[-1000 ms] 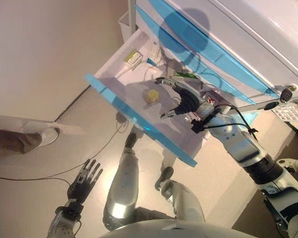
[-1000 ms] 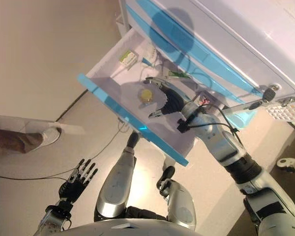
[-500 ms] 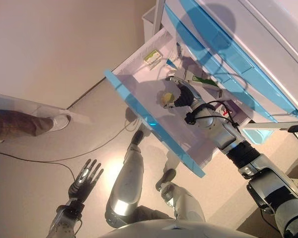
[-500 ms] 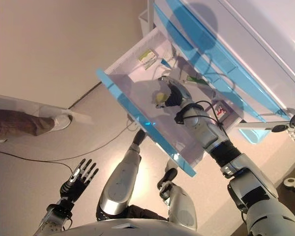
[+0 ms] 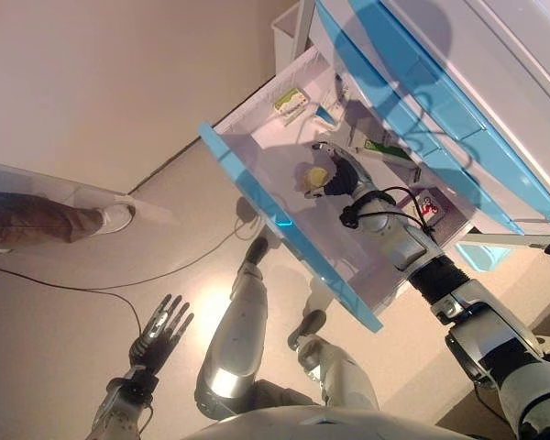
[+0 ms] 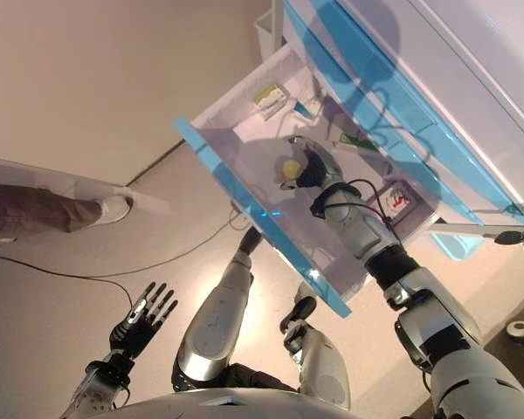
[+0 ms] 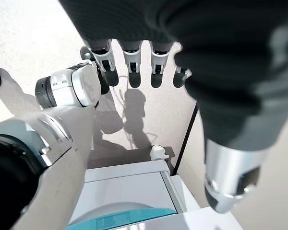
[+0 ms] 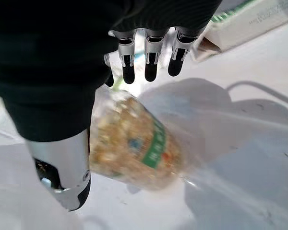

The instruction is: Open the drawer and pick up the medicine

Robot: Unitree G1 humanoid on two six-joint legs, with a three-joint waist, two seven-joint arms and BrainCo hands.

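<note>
We see the drawer (image 5: 257, 197) of a white cabinet (image 5: 495, 55) pulled out, its blue front panel toward the robot and its white floor in view. The right hand (image 5: 341, 176) reaches into the drawer near its middle and meets the medicine (image 5: 315, 176), a clear bottle of yellowish pills with a green band on its label. In the right wrist view the medicine (image 8: 134, 143) lies against the thumb (image 8: 62, 167), while the fingers (image 8: 151, 57) stand straight and spread above it, not curled round it; we judge the hand loose, touching the bottle rather than clasping it. The bottle rests on the drawer floor. Toward the drawer's back corner lies a small green-and-white packet (image 5: 291, 101), and along the back edge a green-striped box (image 5: 385, 149); a red-and-white packet (image 5: 430, 205) sits near the drawer's right end. The left hand (image 5: 160, 332) hangs low beside the robot, well apart from the drawer, its fingers straight and splayed, holding nothing. A person's leg and shoe (image 5: 64, 220) show on the floor (image 5: 101, 110) at the left
</note>
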